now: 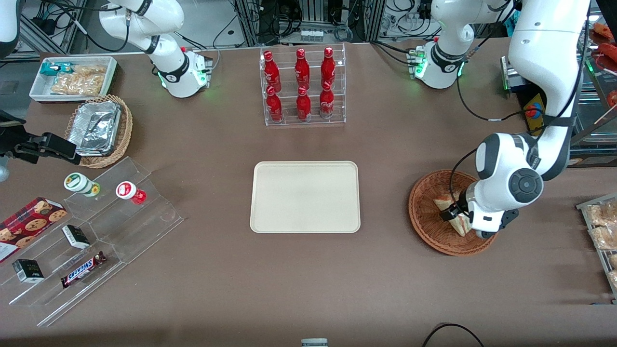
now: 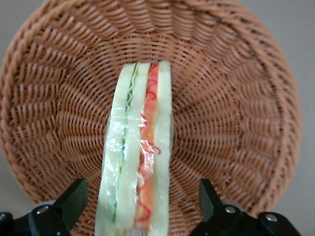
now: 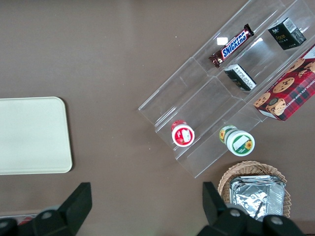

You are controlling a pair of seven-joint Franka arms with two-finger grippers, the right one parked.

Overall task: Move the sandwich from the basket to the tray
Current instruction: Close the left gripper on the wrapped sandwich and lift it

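- The pincer (image 1: 455, 213) hangs low over the basket (image 1: 426, 217), its fingers (image 2: 74, 199) spread wide with one on each flank of the sandwich (image 2: 138, 157); neither finger touches the wrap, so it holds nothing.
- The sandwich lies in the basket directly under the pincer, between the two fingers, with a clear gap of wicker showing on each side.
- In the wrist view its cut face shows upward: white bread, a green layer, more bread, a red layer, bread again, all under clear wrap.
- Its long axis runs straight away from the pincer toward the basket's middle, crosswise to the line between the fingers.
- The basket's raised woven wall rings the pincer on every side; the arm's own wrist (image 1: 501, 193) covers part of the basket in the front view.
- The tray (image 1: 305, 196) lies flat and bare well away from the pincer, toward the parked arm's end, with only open tabletop between.
- A clear rack of red bottles (image 1: 302, 86) stands farther from the front camera than the tray, well apart from the pincer.
- A wire shelf of wrapped pastries (image 1: 602, 226) sits well apart from the pincer at the working arm's edge of the table.
- A clear stepped stand (image 1: 111, 226) with snacks lies at the parked arm's end, well apart.
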